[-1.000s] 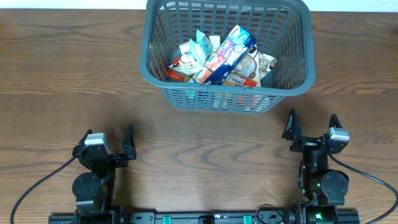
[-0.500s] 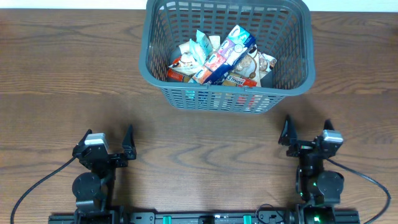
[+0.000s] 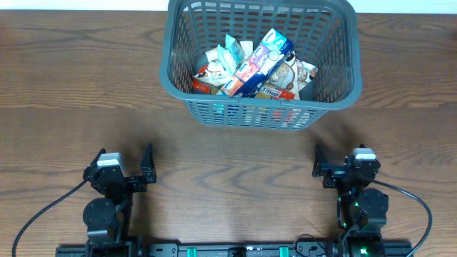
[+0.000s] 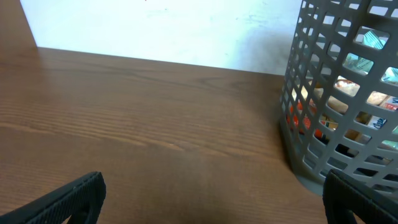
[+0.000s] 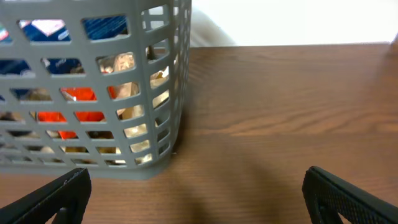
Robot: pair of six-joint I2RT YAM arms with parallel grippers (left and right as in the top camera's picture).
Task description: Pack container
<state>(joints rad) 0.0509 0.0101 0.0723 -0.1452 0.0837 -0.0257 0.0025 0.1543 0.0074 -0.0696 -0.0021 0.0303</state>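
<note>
Container (image 3: 243, 113) sits beyond left end effector (image 3: 123, 152) and right end effector (image 3: 341, 153), both spread.

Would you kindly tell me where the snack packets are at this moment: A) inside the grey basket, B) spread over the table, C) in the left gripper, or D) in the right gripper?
A: the snack packets lie piled inside the grey basket, while the left gripper and right gripper are open and empty.
</note>
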